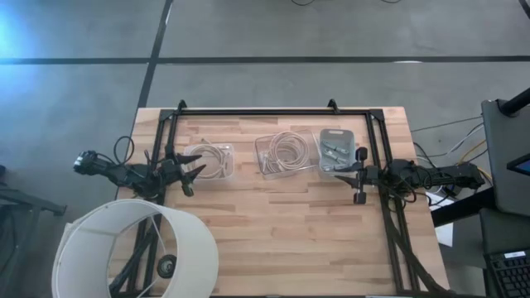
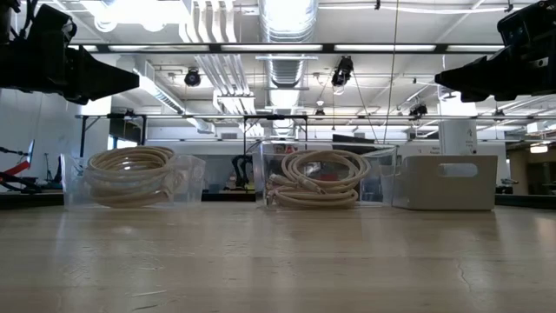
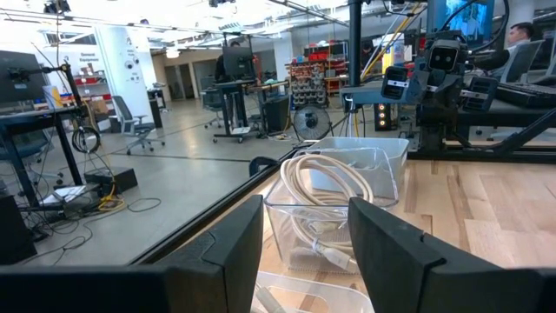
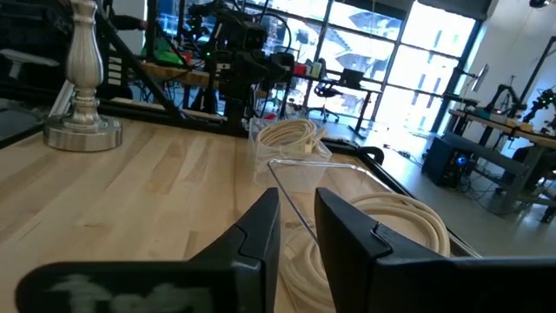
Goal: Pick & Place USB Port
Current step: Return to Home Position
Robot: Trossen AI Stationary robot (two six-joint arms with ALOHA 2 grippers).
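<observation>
Inside middle bin [image 2: 380, 178], coiled cable [image 2: 313, 194]

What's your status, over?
Left gripper open, empty, by left clear bin. Right gripper open, empty, by white bin. Cables coiled in both clear bins. Lamp at table corner, not obstructing.

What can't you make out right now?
Contents of white bin: low view, behind its opaque wall; high view, too small.
A table corner by the left arm: high view, under the lampshade.
Most of left bin: left wrist view, cut by the edge, behind left gripper.
</observation>
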